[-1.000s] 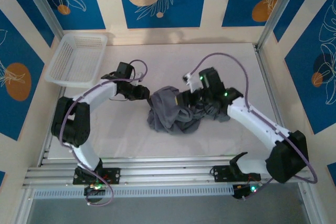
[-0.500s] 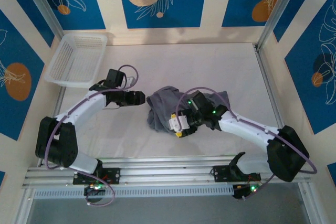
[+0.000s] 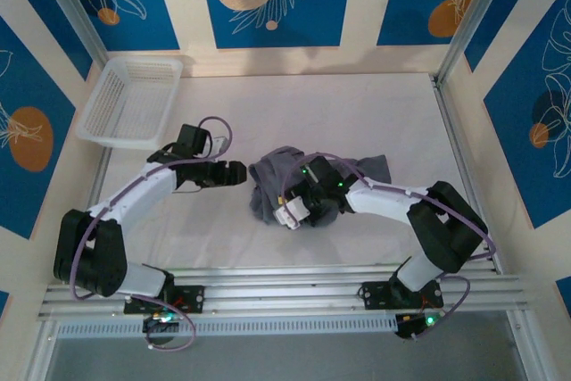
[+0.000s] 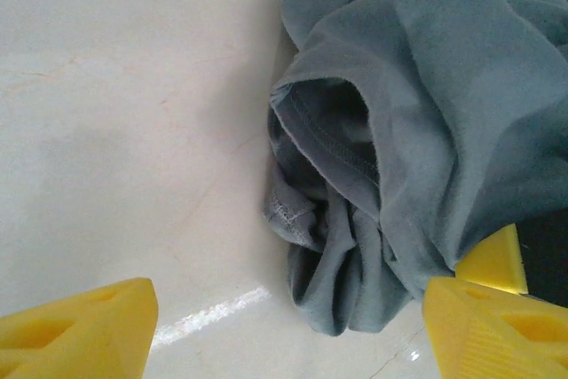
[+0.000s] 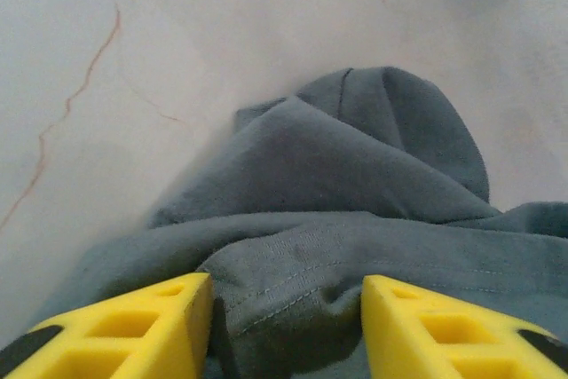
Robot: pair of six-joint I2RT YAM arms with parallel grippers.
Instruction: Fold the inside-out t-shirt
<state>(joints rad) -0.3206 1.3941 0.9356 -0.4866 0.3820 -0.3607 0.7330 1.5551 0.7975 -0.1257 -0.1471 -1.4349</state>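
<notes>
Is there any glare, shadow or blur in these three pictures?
Left wrist: a white streak of glare on the table, a shadow beside the t-shirt, stitching sharp, the left fingers blurred. Right wrist: soft even light, a dark shadow in the fold between the right fingers. Top external: evenly lit, faint shadows by the arms, everything a little soft.

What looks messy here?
The t-shirt lies scrunched in a lumpy heap in the middle of the table, not spread flat. Its stitched seams show on the outside. Nothing looks torn or spilled.
</notes>
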